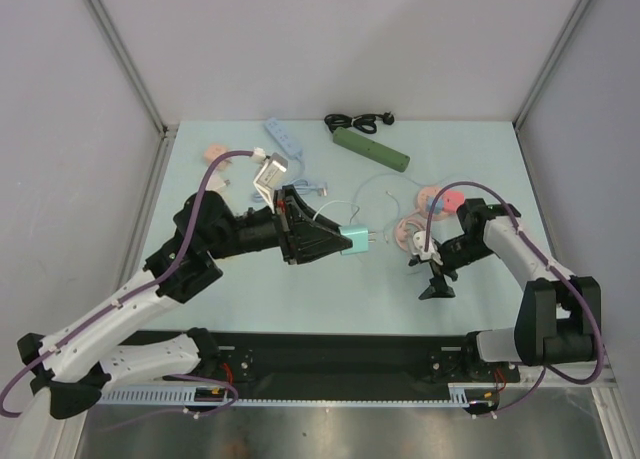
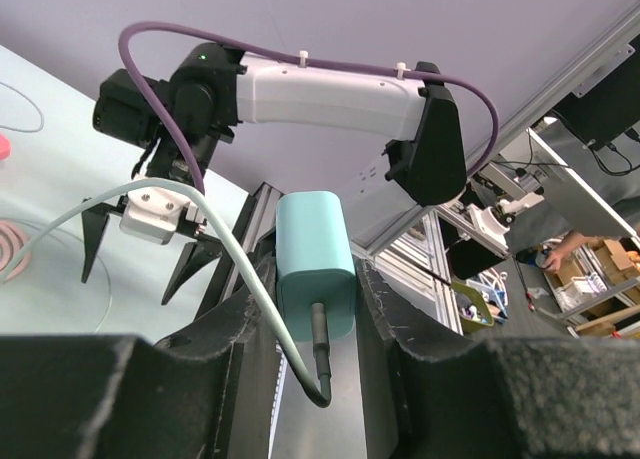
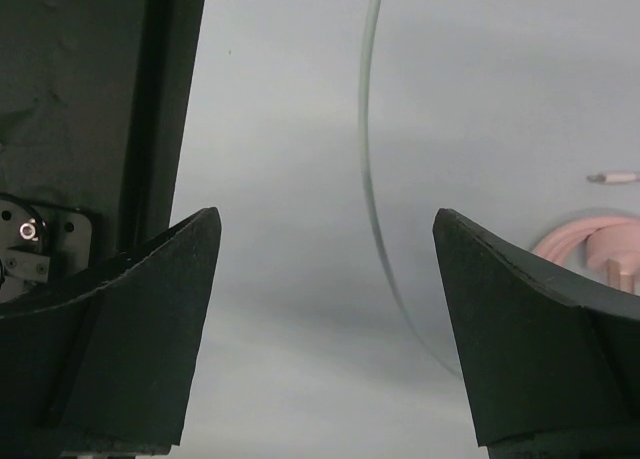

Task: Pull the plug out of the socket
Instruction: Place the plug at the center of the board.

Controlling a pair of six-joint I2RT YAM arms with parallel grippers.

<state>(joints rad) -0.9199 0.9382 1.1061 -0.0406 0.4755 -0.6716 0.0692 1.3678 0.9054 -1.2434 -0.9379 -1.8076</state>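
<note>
near the bases, the right end effector (image 1: 436,282) hangs low over the worktop (image 1: 300,299), jaws spread wide with nothing between them, only a thin pale cable (image 3: 366,159) crossing beneath. a little further in, the left end effector (image 1: 340,242) is clamped narrow on the teal socket block (image 2: 313,269), held clear of the surface at mid-worktop, and the dark plug (image 2: 320,324) is seated in its face, so nothing is pulled yet. the danger as i see it: the right jaws sit well apart from the plug, and closing on the thin cable instead would strain the cord; an off-axis tug could also twist the block out of the left grip. beyond lie a pink coil (image 1: 412,231), then a green power strip (image 1: 372,149), a blue power strip (image 1: 285,137) and a black cord (image 1: 358,121) at the back. no brand, label or writing is readable anywhere.
</note>
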